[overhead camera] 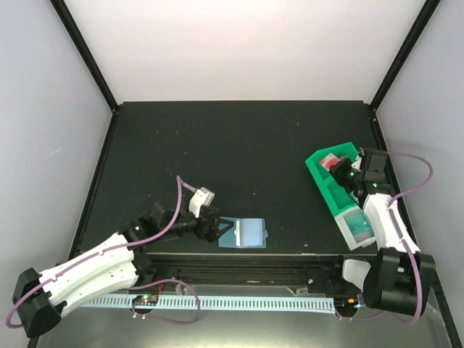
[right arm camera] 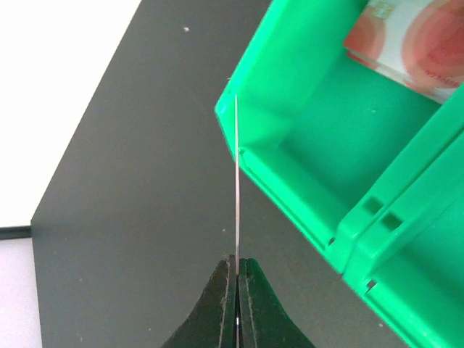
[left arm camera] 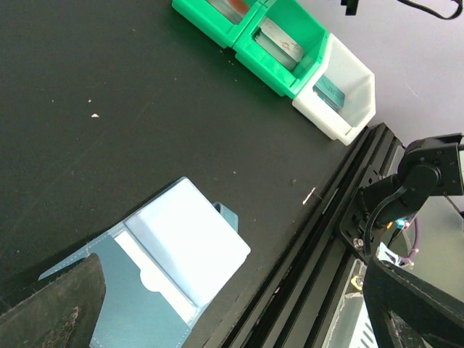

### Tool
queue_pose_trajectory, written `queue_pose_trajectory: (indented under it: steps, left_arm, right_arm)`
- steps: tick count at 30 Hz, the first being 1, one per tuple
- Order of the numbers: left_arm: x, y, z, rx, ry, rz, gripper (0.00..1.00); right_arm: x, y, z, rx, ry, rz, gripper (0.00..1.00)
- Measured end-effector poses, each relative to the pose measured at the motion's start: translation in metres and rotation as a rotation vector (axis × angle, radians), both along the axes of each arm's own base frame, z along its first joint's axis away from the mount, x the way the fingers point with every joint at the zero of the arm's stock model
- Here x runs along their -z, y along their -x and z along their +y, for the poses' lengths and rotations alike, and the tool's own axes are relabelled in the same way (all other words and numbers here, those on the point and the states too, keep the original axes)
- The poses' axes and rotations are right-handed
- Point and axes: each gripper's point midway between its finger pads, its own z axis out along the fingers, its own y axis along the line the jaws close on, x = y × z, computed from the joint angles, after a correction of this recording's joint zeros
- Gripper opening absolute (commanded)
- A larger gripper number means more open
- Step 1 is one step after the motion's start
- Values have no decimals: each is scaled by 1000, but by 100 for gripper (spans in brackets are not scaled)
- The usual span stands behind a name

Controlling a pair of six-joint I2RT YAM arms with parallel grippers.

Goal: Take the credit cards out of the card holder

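Ahead of our right claw (right arm camera: 236, 267), pinched on an edge-on card (right arm camera: 236, 181), we feared the corner of the green tray (right arm camera: 268, 109) might knock it loose; our left claw (overhead camera: 211, 228) gaped wide.

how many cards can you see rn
4: red-blotched card in the far green bin, grey card in the middle green bin, teal card in the white bin, edge-on card in the right jaws. More may hide in the holder.
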Motion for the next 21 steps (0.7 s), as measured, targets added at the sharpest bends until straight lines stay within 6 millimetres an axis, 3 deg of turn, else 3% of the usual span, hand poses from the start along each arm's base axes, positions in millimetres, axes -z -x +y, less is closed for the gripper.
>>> queue_pose_trajectory:
  steps: [6, 21]
  left_arm:
    - [0, -2, 1, 0, -6, -11, 99]
    - [-6, -5, 7, -19, 7, -35, 99]
  right_arm:
    - [21, -15, -26, 66, -12, 75, 1]
    - [45, -51, -59, 131, -27, 174, 1]
